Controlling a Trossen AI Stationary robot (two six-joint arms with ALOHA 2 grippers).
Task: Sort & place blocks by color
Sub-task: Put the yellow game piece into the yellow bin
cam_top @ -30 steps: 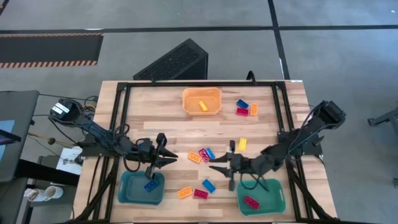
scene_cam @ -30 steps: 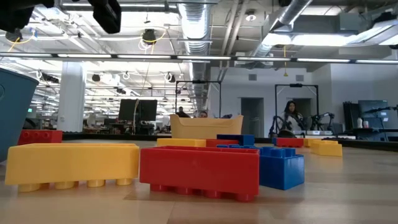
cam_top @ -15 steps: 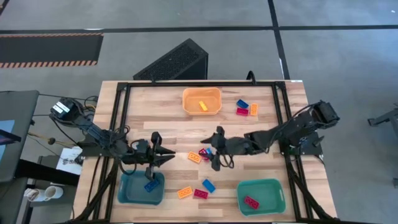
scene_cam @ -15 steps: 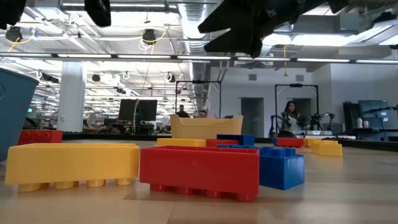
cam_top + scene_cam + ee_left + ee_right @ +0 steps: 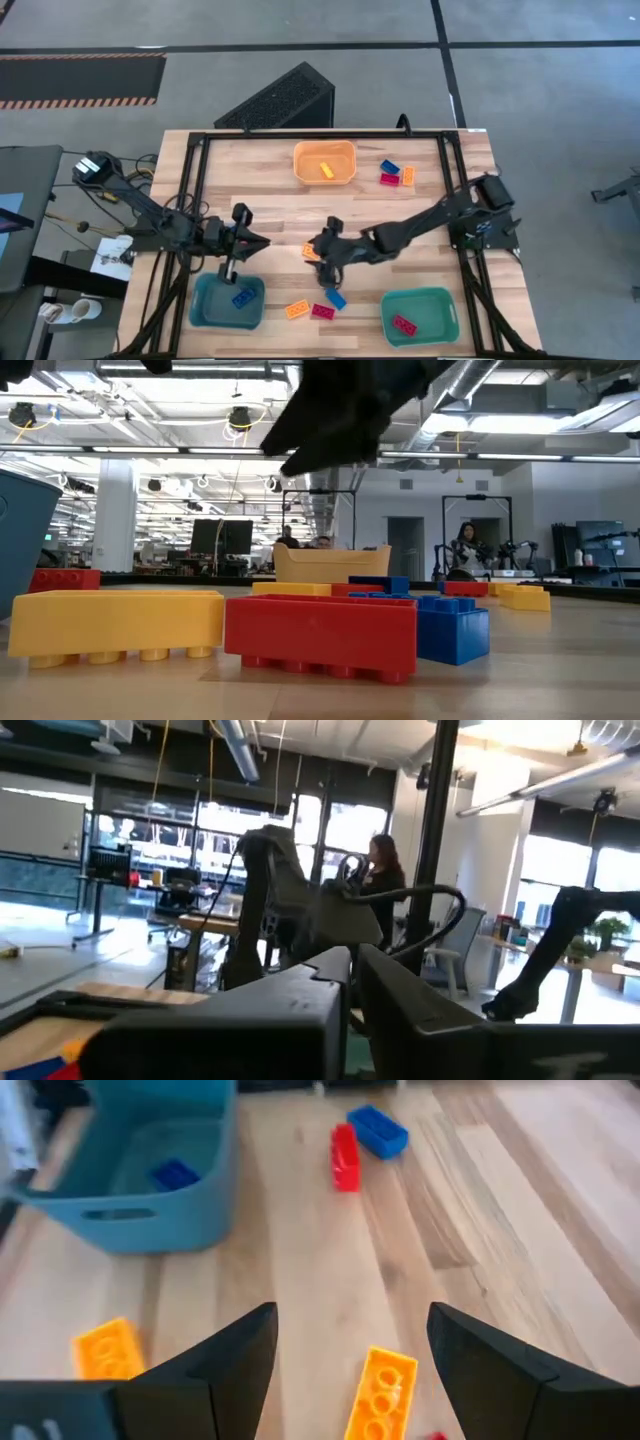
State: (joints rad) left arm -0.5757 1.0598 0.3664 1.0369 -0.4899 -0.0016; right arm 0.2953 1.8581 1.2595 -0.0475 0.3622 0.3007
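My right gripper (image 5: 322,262) hangs open over the middle of the table, above a cluster of blocks. In its wrist view an orange block (image 5: 380,1390) lies on the wood between its fingers, untouched. Near the front edge lie an orange block (image 5: 297,310), a red one (image 5: 322,312) and a blue one (image 5: 336,297). My left gripper (image 5: 252,243) is shut and holds nothing, above the far rim of the left teal bin (image 5: 205,305). A blue block (image 5: 243,298) lies in that bin. The right teal bin (image 5: 445,312) holds a red block (image 5: 404,324).
An orange bin (image 5: 305,165) at the far middle holds a yellow block (image 5: 326,170). Blue, red and orange blocks (image 5: 392,173) lie to its right. The low view shows the near yellow (image 5: 115,622), red (image 5: 320,632) and blue (image 5: 450,625) blocks. Black frame rails run along the table's edges.
My right gripper has moved a little toward the table's left and come down lower over the middle cluster of blocks. My left gripper has drawn back a little toward the left edge. No block has moved.
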